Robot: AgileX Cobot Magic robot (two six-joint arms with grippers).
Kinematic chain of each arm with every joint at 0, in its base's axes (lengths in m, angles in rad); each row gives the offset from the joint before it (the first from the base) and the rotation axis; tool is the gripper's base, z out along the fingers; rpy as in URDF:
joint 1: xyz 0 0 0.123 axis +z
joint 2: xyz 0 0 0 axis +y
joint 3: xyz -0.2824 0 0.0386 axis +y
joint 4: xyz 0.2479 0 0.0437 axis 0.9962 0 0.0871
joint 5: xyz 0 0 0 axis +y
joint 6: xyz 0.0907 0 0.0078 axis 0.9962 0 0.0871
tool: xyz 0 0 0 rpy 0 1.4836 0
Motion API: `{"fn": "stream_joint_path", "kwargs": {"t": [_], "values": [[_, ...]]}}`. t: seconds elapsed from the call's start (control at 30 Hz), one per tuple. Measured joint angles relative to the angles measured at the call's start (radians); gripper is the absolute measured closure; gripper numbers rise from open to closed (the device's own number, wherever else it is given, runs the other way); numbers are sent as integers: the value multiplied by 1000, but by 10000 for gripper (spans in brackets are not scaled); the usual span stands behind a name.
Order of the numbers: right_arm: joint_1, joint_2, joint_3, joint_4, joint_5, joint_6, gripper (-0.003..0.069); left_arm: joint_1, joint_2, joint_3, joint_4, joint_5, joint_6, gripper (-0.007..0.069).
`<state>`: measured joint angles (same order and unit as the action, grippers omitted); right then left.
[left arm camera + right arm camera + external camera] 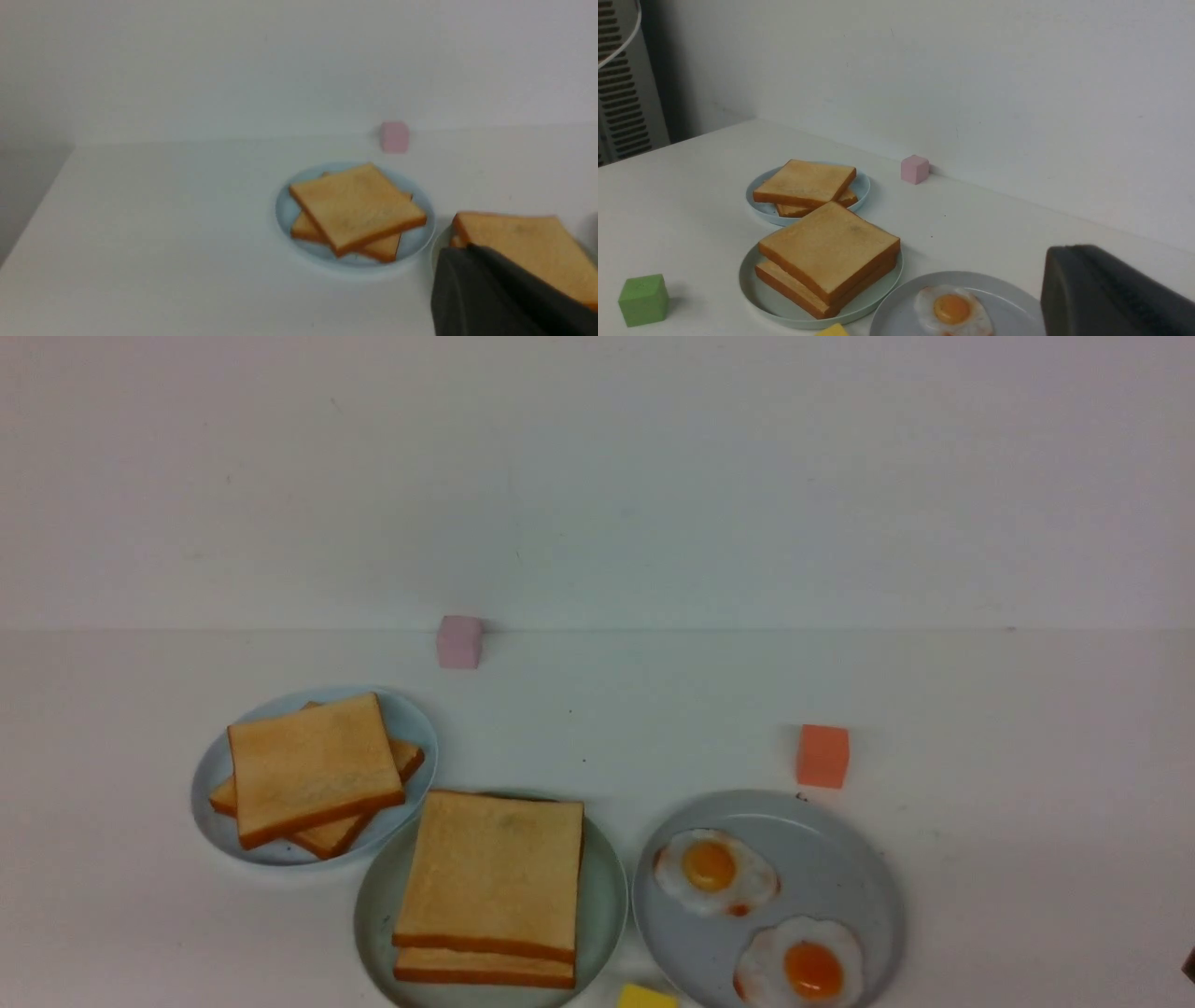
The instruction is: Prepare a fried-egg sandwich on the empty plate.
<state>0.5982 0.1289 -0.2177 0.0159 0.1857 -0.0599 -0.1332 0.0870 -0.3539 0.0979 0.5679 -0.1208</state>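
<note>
Two square golden toast slices (pixel 490 873) lie neatly stacked on the pale mint-green plate (pixel 373 907) at the front middle. No egg shows between them. The same stack (pixel 829 247) shows in the right wrist view. Two fried eggs (pixel 714 873) (pixel 801 966) lie on the grey-blue plate (pixel 840 863) to its right. My left gripper (pixel 460 248) hangs shut and empty, high above the table. My right gripper (pixel 1064 252) is shut and empty, high above the table. Neither arm shows clearly in the front view.
A skewed toast pile (pixel 313 770) sits on a small pale-blue plate (pixel 411 721) at the left. A pink cube (pixel 459 641) stands by the back wall and an orange cube (pixel 822 756) behind the egg plate. A yellow cube (pixel 646 997) and a green cube (pixel 643 298) sit at the front.
</note>
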Motion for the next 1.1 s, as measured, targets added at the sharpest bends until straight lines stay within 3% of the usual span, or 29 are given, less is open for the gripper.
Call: {"fn": "stream_joint_path", "kwargs": {"t": [0.33, 1.1], "values": [[0, 0, 0, 0, 1, 0, 642, 1, -98, 366, 0, -89, -70, 635], [0, 0, 0, 0, 1, 1, 623, 2, -98, 377, 4, -139, -70, 615]]}}
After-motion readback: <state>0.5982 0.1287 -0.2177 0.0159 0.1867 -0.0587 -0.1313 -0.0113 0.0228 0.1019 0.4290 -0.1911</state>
